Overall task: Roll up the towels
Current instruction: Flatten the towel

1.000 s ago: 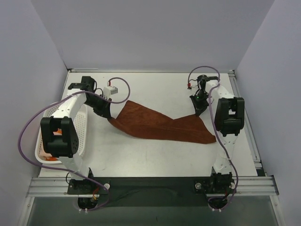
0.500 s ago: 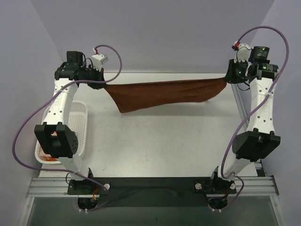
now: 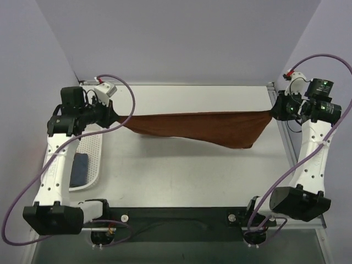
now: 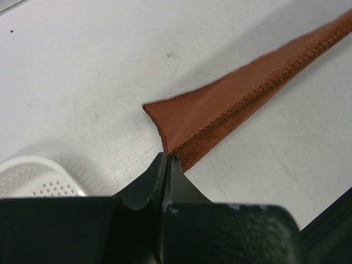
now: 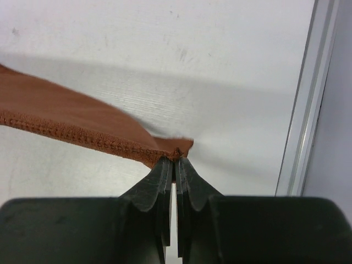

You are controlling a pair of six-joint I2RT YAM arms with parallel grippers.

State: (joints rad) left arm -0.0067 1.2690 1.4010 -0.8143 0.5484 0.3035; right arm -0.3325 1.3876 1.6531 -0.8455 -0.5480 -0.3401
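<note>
We hold the rust-brown towel [image 3: 192,126] stretched across mid-frame, left gripper [image 3: 114,114] and right gripper [image 3: 273,111] each pinching 1 corner; we should lower both ends evenly so it lands flat.

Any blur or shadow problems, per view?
Top external: sharp, evenly lit, no glare on the white table. Left wrist: rust-brown terry towel hem crisp, soft grey shadow beyond it. Right wrist: stitching sharp, broad shadow band on table above towel.
</note>
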